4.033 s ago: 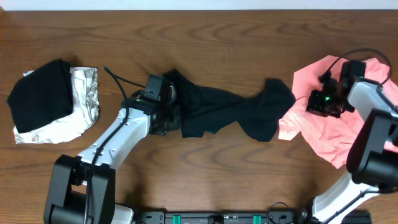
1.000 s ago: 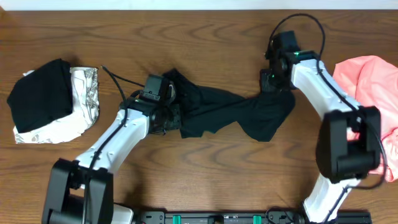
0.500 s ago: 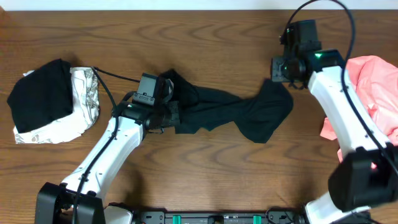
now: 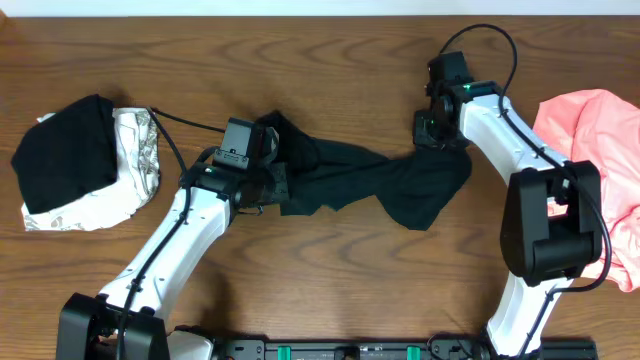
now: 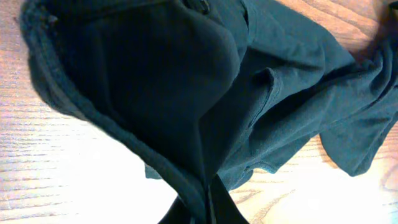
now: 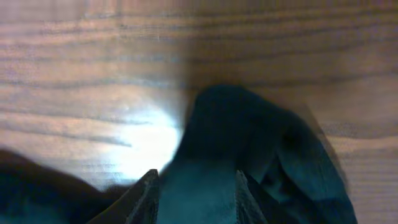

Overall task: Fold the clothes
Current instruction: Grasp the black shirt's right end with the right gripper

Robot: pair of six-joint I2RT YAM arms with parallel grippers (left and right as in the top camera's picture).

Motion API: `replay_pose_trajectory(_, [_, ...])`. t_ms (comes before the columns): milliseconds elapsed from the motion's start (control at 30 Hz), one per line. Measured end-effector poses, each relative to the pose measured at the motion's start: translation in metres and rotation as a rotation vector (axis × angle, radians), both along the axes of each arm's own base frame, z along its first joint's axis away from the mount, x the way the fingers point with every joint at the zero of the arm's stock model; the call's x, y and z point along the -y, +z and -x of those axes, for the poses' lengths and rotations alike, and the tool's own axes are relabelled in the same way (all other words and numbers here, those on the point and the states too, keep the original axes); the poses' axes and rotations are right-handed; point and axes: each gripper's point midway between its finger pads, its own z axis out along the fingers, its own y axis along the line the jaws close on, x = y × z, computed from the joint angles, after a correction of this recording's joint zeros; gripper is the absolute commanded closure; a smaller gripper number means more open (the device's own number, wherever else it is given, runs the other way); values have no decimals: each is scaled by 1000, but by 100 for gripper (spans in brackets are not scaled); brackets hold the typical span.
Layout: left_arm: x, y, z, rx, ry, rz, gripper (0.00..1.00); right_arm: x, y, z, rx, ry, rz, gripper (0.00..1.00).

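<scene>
Left wrist camera looked onto the black T-shirt and much bare table around it. At the bottom edge the cloth drew together into a narrow pinch where the left gripper was clamped tight on it. The fingertips themselves showed on either side of the pinched fabric. Beyond the pinch the shirt spread away over the wooden table.

From the right wrist, the right gripper stood partly parted. Its two fingertips sat low in the picture, with dark, blurred cloth lying between and beyond them. Whether the pads touched it could not be told.

Overhead, the shirt stretched as a twisted band between both grippers. Well to the left lay another black garment atop a white-grey patterned one. At the right, cut off by the edge, lay a salmon-pink garment.
</scene>
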Motion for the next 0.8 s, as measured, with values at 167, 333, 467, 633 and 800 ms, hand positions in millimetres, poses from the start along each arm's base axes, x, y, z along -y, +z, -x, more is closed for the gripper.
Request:
replay_pose_trajectory(167, [0, 0, 0, 0, 0, 0, 94, -1, 1, -3, 12, -18, -8, 61])
replay_pose_trajectory(333, [0, 0, 0, 0, 0, 0, 94, -1, 0, -3, 9, -28, -9, 62])
replay_pose_trajectory(467, [0, 0, 0, 0, 0, 0, 94, 0, -7, -1, -7, -32, -7, 63])
replay_pose_trajectory(633, [0, 0, 0, 0, 0, 0, 94, 0, -14, 0, -24, -36, -5, 64])
replay_pose_trajectory(800, [0, 0, 0, 0, 0, 0, 94, 0, -14, 0, -23, -36, -5, 76])
